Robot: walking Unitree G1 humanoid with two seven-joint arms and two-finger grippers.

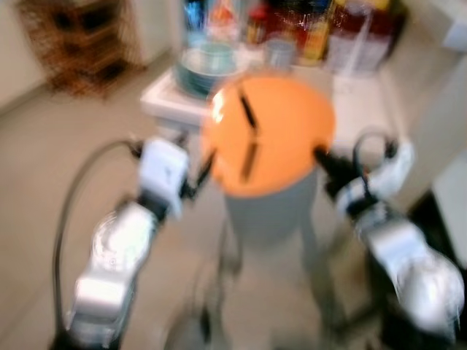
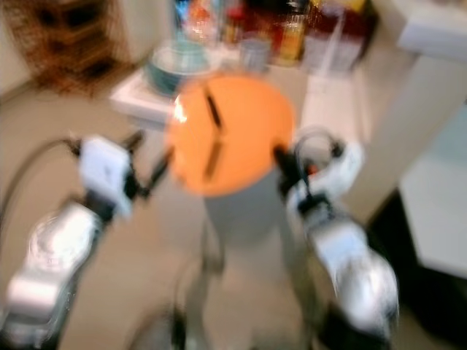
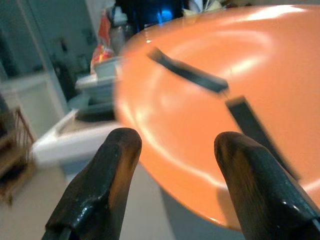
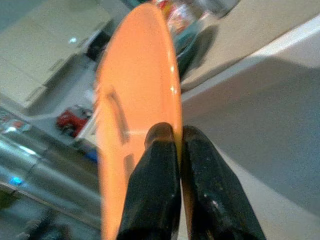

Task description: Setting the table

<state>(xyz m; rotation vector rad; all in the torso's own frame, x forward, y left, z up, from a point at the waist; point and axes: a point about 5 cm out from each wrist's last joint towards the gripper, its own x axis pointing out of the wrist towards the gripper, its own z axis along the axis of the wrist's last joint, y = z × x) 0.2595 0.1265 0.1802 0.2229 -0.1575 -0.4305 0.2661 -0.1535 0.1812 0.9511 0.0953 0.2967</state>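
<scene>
White counter (image 1: 365, 102) had a stack of teal bowls (image 1: 208, 65) near its corner, plus blurry bottles & jars (image 1: 314, 29) along the back.

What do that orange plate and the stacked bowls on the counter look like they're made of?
Orange plate: probably plastic or melamine, smooth and glossy; bright glints run along its thin rim, which the right claw pinches. Its two dark strips are unclear. Stacked bowls: teal, seemingly glazed ceramic or plastic, but too blurred to be sure. Left claw is open beside the plate.
</scene>
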